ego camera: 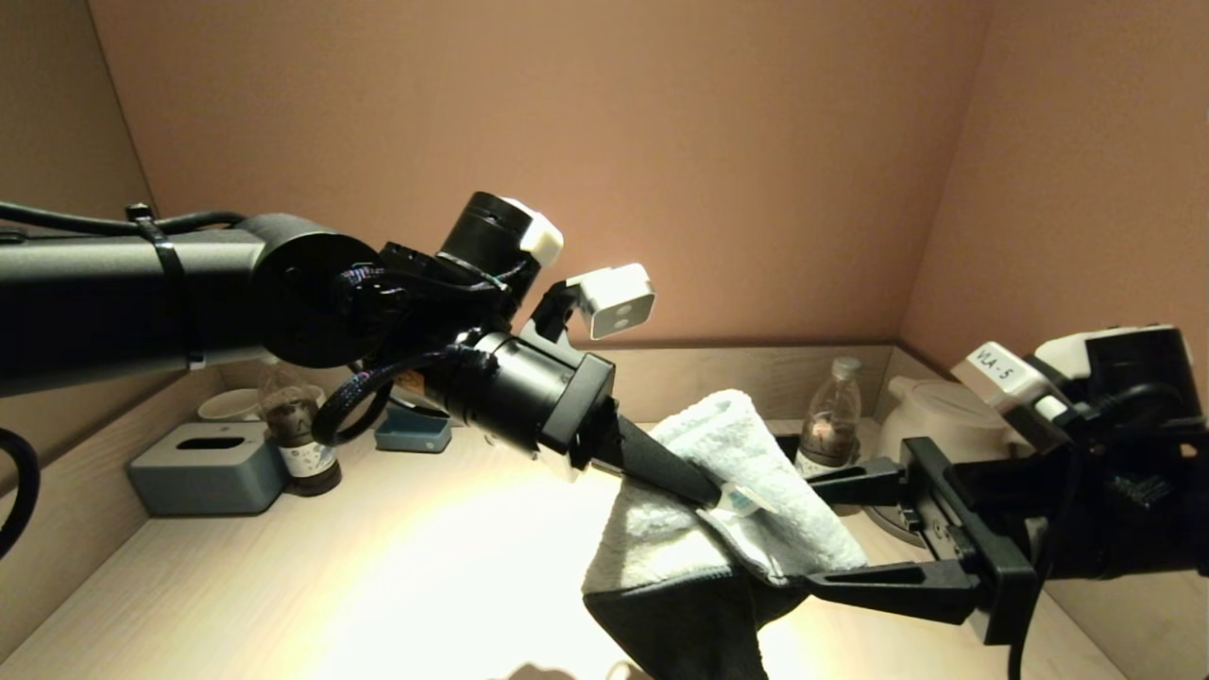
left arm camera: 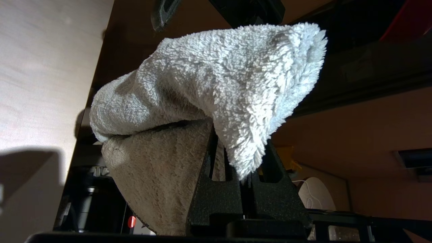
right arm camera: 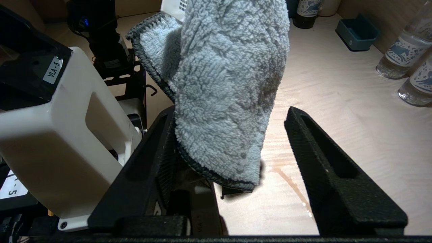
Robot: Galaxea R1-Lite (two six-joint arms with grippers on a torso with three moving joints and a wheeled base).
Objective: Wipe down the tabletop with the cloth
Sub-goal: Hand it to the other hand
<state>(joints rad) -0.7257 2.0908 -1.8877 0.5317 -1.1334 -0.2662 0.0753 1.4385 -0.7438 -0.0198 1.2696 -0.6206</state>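
Left gripper [ego camera: 704, 496] at frame centre, clamped on the cloth [ego camera: 718, 472]; cloth fluffy white terry, dark-edged, folded, hanging above the table [ego camera: 378, 567]; right gripper [ego camera: 831, 534] at lower right, fingers spread wide around the cloth's hanging end, one finger touching it.

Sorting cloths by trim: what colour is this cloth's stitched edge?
Black, around the pale grey-blue cloth hanging between the open right gripper's fingers; clearest in the right wrist view.

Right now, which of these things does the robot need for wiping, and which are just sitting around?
For the job:
- cloth, held up off the table
- tabletop
- left gripper, shut on the cloth
- right gripper, jaws open around the hanging cloth

Lying about:
- tissue box
- bottles
- kettle
- blue tray
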